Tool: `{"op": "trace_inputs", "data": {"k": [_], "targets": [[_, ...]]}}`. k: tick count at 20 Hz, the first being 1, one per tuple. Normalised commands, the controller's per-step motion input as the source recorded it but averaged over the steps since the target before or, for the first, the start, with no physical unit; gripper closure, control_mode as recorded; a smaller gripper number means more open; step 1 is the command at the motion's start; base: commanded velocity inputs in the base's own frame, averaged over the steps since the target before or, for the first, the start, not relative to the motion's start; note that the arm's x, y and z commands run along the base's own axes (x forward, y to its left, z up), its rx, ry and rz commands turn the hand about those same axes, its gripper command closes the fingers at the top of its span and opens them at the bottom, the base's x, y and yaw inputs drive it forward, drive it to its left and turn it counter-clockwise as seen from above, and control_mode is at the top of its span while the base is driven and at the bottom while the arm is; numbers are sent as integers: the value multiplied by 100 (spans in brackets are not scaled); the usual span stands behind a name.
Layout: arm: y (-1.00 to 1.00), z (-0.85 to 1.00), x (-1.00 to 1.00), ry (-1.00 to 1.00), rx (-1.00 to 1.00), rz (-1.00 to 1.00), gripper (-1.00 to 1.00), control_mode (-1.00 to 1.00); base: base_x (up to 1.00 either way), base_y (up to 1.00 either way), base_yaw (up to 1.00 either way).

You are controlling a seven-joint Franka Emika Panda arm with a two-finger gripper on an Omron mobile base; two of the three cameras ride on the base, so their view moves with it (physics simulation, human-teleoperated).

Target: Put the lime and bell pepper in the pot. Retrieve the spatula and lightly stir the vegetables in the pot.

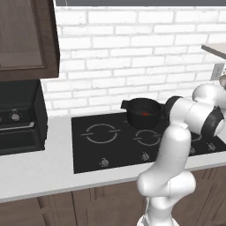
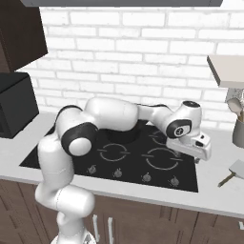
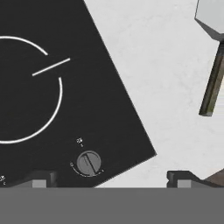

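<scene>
Fingers (image 3: 40,178) spread as wide as they go, tips at the lower left and lower right of the hand view, nothing between them, nothing touched. Gripper (image 3: 109,178) hanging over the cooktop's (image 3: 52,109) corner, a knob (image 3: 89,163) just above the gap between the tips. In the right base view, hand (image 2: 193,145) at centre right, above the right front part of the cooktop (image 2: 119,157).

Spatula (image 3: 214,57) at the upper right of the hand view, lying on the pale counter (image 3: 166,65), well apart from the tips: grey head up in the corner, dark handle running down from it. Same spatula (image 2: 232,171) at the right edge of the right base view, flat on the counter beside the cooktop.

Pot (image 1: 143,112) at centre of the left base view, on a rear burner near the brick wall (image 1: 132,53). Pepper (image 1: 145,114) seen as a small red spot inside the pot. Lime not made out.
</scene>
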Motion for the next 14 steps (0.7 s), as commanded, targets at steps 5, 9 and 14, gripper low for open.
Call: {"op": "trace_inputs", "data": {"k": [5,9,14], "targets": [[-54,-23,0,4,0,-10,-100,-100,0,0,0],[-53,-8,0,1,1,-9,-100,-100,0,0,0],[-45,-4,0,1,1,-9,-100,-100,0,0,0]]}}
